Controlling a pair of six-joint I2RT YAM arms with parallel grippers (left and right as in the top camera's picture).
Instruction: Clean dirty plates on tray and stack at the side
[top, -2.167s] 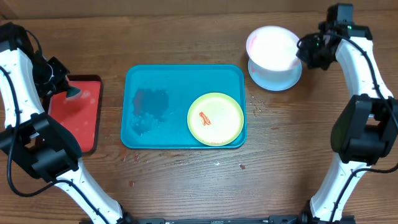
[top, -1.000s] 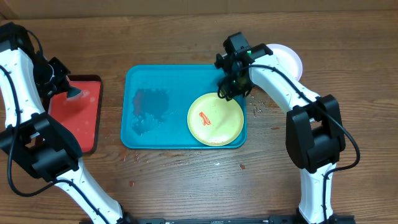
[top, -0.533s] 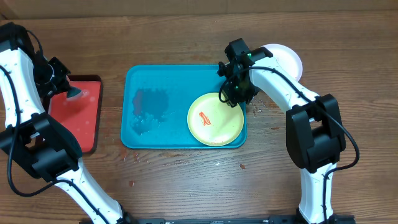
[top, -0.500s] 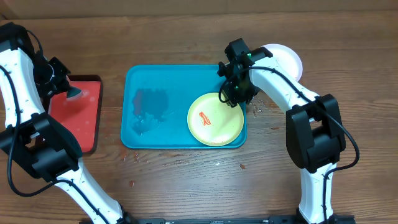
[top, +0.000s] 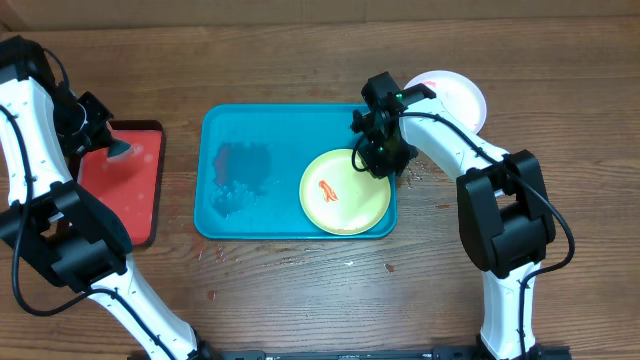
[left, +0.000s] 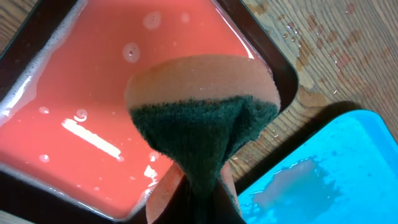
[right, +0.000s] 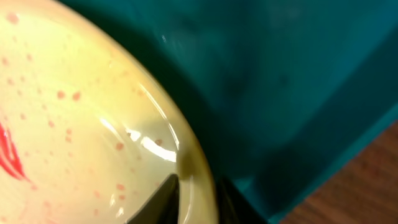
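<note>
Right of centre, the right gripper (top: 372, 158) pinches the yellow-green plate (top: 345, 195) by its rim. Far left, the left gripper (top: 107, 146) clamps a sponge (left: 202, 115) over the red tray (top: 120, 205).

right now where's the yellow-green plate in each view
overhead: yellow-green plate in the right half of the teal tray, right tool at its upper-right rim.
left wrist: not in it; only the sponge, red tray and a teal tray corner.
right wrist: plate fills the left side, rim between the tool's fingers.
shared landmark: the teal tray.
</note>
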